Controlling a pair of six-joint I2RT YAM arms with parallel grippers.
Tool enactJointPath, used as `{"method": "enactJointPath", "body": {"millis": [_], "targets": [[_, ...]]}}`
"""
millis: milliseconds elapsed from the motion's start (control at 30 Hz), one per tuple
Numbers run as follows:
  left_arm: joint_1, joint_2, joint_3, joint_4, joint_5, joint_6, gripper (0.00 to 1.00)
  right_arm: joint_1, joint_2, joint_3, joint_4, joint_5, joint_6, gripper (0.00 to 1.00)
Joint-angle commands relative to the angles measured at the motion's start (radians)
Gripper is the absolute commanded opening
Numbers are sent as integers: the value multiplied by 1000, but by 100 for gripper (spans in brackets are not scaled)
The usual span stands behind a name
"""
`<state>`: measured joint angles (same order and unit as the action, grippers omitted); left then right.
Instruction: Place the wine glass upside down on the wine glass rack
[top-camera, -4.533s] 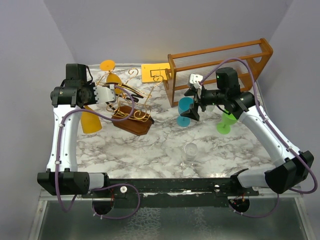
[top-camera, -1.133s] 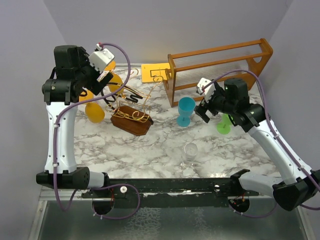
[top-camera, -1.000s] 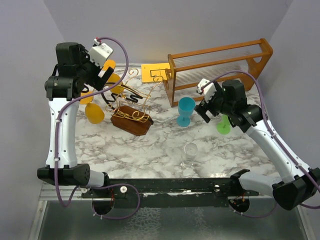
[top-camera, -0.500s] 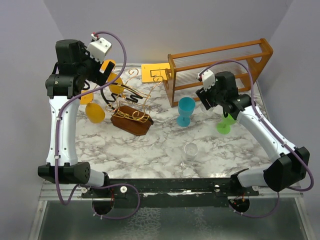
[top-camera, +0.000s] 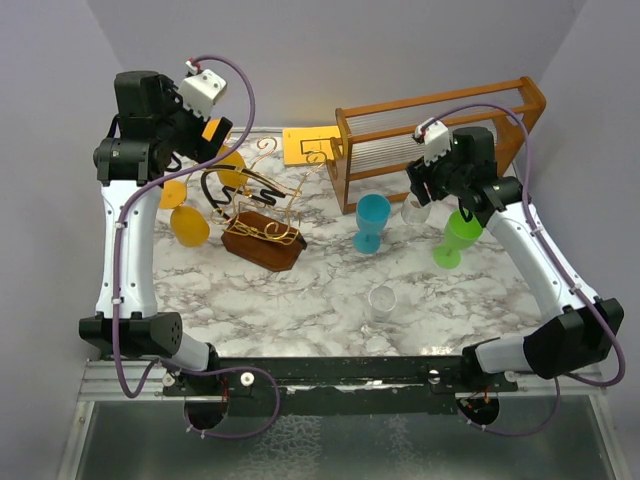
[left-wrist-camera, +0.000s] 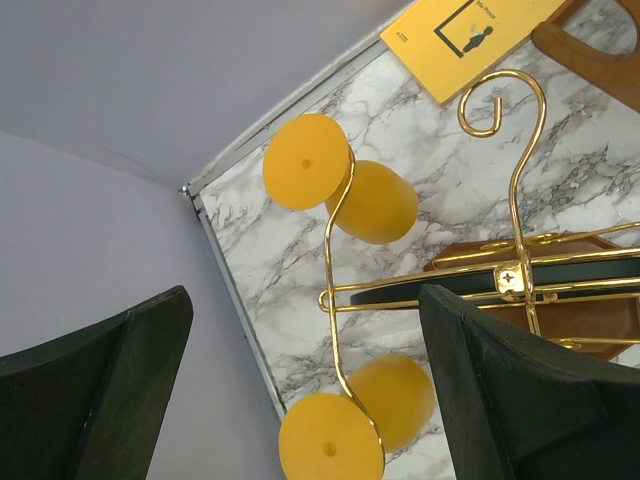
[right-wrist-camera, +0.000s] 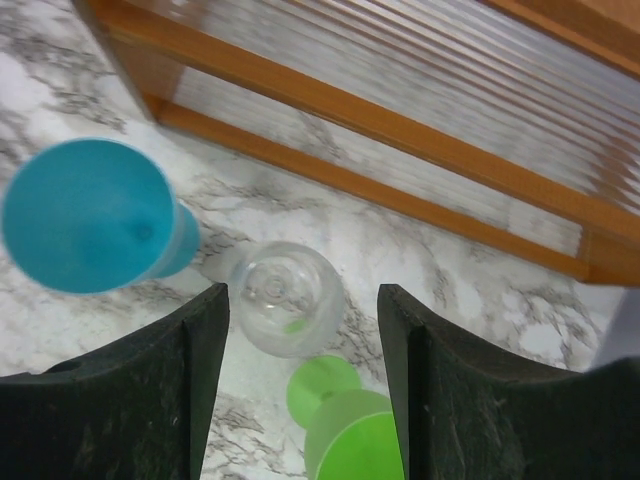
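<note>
Right claw (top-camera: 418, 190) hangs on the right of the marble table (top-camera: 300, 290), just in front of the wooden frame (top-camera: 440, 130). Its fingers stand partly spread and pinch nothing that can be seen.

The clear wine glass (right-wrist-camera: 283, 297) stands on the table directly beneath this claw (right-wrist-camera: 304, 290). From the wrist camera it shows in the gap between the fingers, close against the left one, with bare marble between it and the right one. Contact cannot be confirmed. From overhead, the glass (top-camera: 414, 211) sits between a blue glass (top-camera: 372, 215) on its left and a green glass (top-camera: 455, 235) on its right.

The gold wire rack (top-camera: 262, 205) stands well apart, on the left half of the table. Two orange glasses (left-wrist-camera: 370, 200) (left-wrist-camera: 395, 395) hang upside down on it.

Left claw (left-wrist-camera: 302, 295) is raised at the far left above the rack, with its fingers spread wide and holding nothing.
</note>
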<state>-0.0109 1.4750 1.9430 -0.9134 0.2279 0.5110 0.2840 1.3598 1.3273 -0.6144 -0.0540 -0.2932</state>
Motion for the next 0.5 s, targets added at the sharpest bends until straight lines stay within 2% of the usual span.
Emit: {"method": "enactJointPath", "body": {"millis": [0,100,467], "targets": [[-2,10,31,-6,42,4,99,3,38,89,-59,-244,-15,59],[-3,10,19,-1,34,11,99,13,54,108,-60,-278,-23,57],[-3,2,-5,8,29,24,99,105,104,79,-15,-206,-52,54]]}}
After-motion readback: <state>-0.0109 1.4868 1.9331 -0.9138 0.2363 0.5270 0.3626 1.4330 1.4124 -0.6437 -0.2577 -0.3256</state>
